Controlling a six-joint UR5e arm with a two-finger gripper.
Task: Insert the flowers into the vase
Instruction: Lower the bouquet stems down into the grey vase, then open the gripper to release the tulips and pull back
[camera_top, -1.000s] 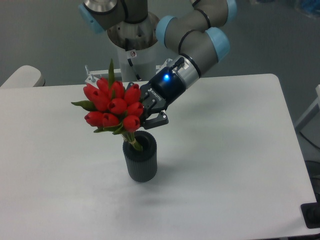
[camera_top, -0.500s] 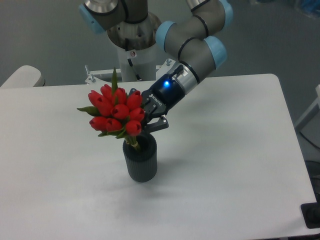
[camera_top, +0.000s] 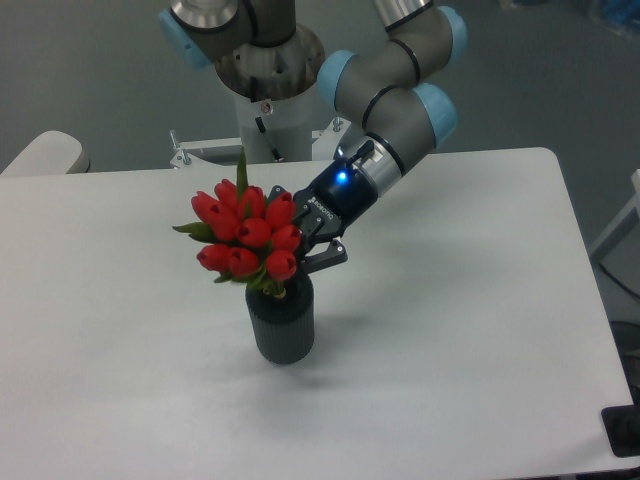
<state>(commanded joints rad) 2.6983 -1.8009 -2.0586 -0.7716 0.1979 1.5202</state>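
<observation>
one vase (camera_top: 281, 326), one bunch of flowers (camera_top: 248, 236), about nine red buds.

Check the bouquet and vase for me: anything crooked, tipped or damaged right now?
The flowers lean left of the vase, with their stems in its mouth. The vase stands upright on the table. The gripper sits against the bunch. No damage visible.

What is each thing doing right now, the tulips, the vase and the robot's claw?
tulips: stems down in the vase mouth, bunch leaning left, gripped from the right.
vase: upright on the table, holding the stems.
end effector: shut on the tulips, just above the vase rim.
</observation>
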